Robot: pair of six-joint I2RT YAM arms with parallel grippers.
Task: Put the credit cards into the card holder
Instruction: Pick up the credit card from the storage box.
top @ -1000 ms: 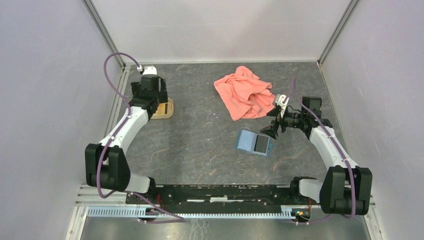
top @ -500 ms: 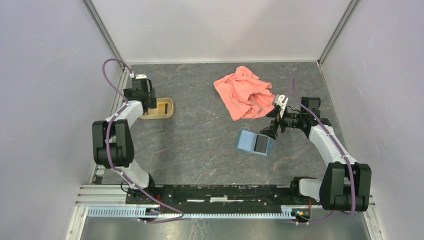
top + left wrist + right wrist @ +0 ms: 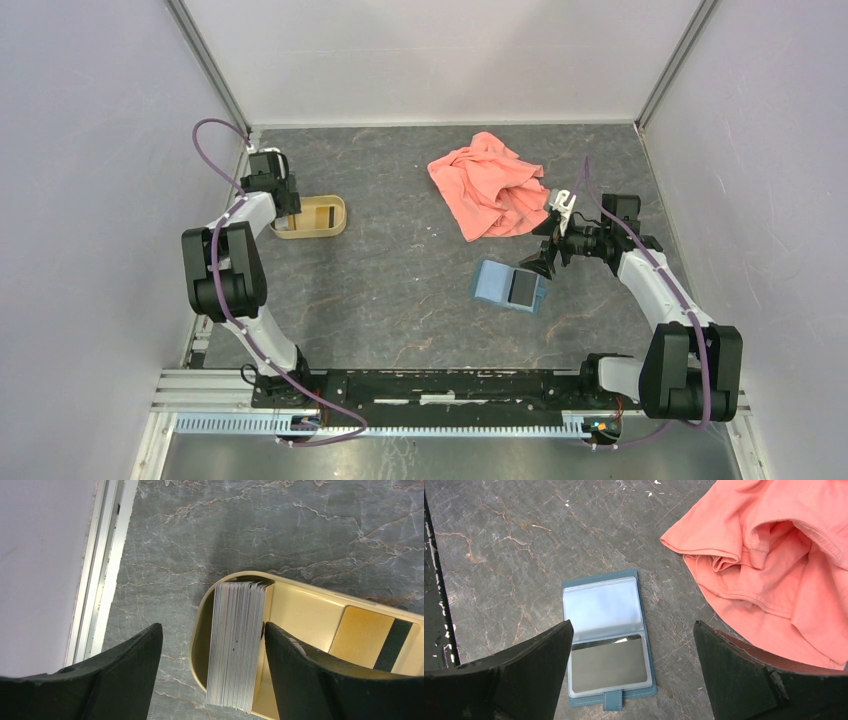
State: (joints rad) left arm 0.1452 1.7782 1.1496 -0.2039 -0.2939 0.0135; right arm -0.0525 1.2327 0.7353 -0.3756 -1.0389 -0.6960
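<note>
Card holder (image 3: 508, 288) lay spread open and flat on the grey marbled counter (image 3: 400, 280), a little right of centre in the overhead frame and nearest the arm bases. In the right wrist view its teal edge framed two clear sleeves, the upper one pale blue and the lower one showing a dull grey face, with a small strap tab at the bottom edge. Right claw (image 3: 538, 264) hung just past its upper right corner, jaws parted wide and gripping nothing. Farther back, at the left side of the overhead frame, a tan oval tray (image 3: 325, 229) sat close to the wall rail. Credit cards (image 3: 235, 645) stood on edge as a packed stack in the tray's left end, and one more card (image 3: 375, 636), gold with a dark stripe, lay flat at the right. Left claw (image 3: 213, 630) was over that stack with its jaws apart, one on each side, clamping nothing; whether a finger touched the stack I cannot tell. Farthest off, at upper right of centre, a salmon-pink cloth (image 3: 490, 185) lay crumpled.
</note>
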